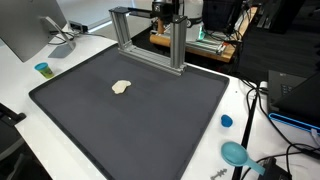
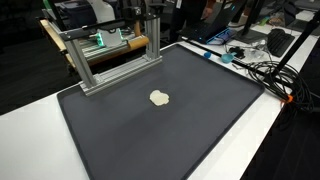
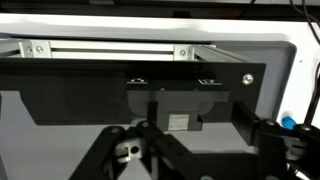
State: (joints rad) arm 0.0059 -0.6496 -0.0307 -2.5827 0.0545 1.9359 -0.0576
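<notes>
A metal frame [image 1: 179,45] is set along the far edge of the dark mat [image 1: 150,130]. Its long axis is laid parallel to that edge, and in the wrist view its rail [image 3: 110,48] is seen running straight across from side to side. One frame is counted. It is built of two uprights, held vertical, which are joined by a bar at the top and a bar at the foot. In an exterior view [image 2: 120,70] the foot bar is seen resting right at the border of the mat [image 2: 150,140].

The gripper [image 1: 166,12] is held just above the frame, over the far edge of the mat and close to one upright. A black block with a pale label is seen between its fingers. Only dim, dark parts of it are shown low in the wrist view, but the fingers are spread.

One pale lump [image 1: 121,87] is found on the mat, near its middle and well apart from the frame; it is shown in both exterior views [image 2: 159,97].

Off the mat, on the white table [image 1: 60,55], three small blue things are counted: one cup [image 1: 43,69], one cap [image 1: 226,121] and one scoop [image 1: 235,152]. One monitor [image 1: 30,25] is stood beyond a far corner of the mat, and a tangle of cables [image 2: 262,70] is spread beside the mat.
</notes>
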